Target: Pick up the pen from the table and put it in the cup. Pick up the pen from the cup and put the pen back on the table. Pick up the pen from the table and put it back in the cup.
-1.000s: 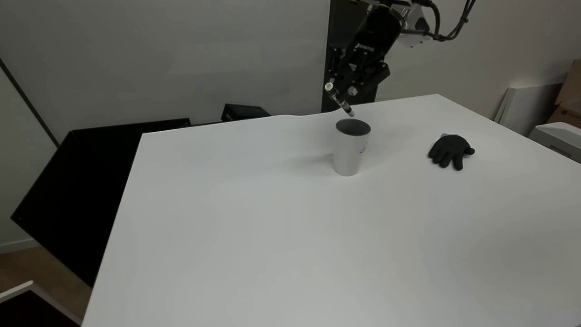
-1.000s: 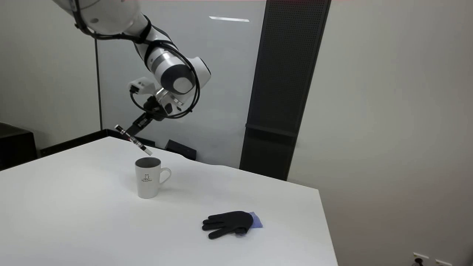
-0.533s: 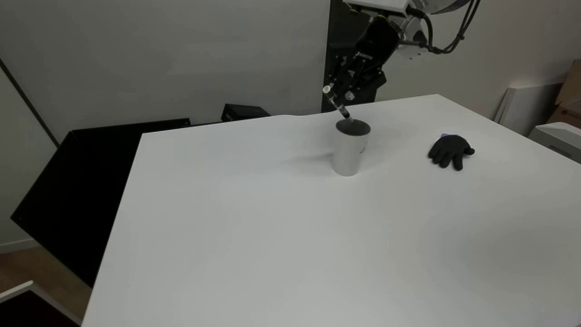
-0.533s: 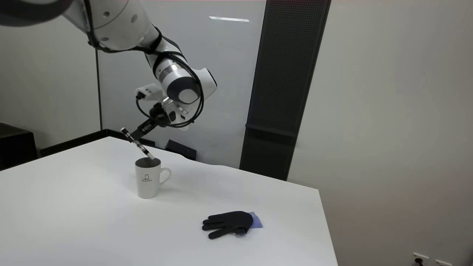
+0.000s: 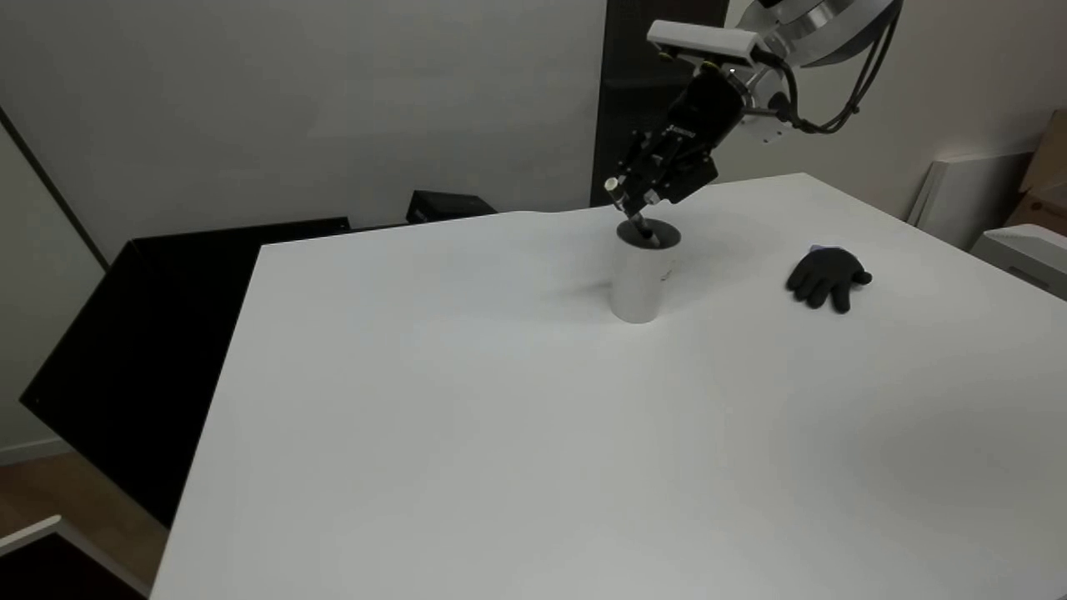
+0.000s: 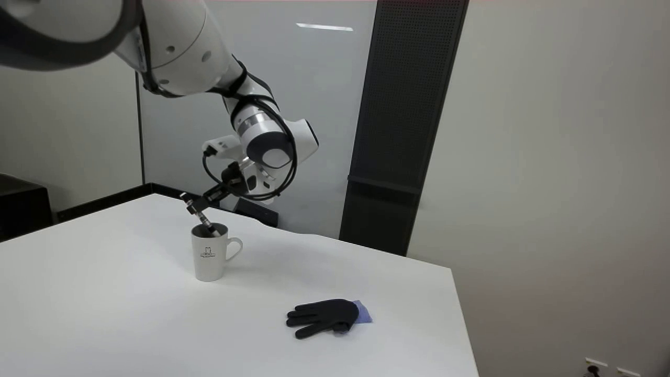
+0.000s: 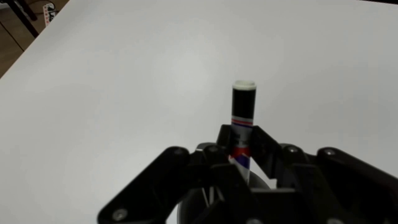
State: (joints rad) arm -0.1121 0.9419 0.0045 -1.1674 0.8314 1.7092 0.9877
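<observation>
One white table [image 5: 467,417], perhaps a box [image 5: 450,207] behind, end effector [image 7: 241,137] tight on pen [image 7: 243,104].

Support surface: a white table [image 5: 400,417], top plain and smooth; two of its corners show in both exterior views, and the far edge runs slightly wavy partway along. Directly on it, upright and set in from that edge: a light-grey cup [image 6: 208,268], dark inside, with a loop handle and a small dark drawing on its side, lettering too fine to read. Faint shadow beside its base. Well apart from the cup, lying flat: a black glove [image 6: 324,317], fingers spread. Blue-violet piece [image 6: 363,312] at its cuff end; whether part of the glove cannot be told.
</observation>
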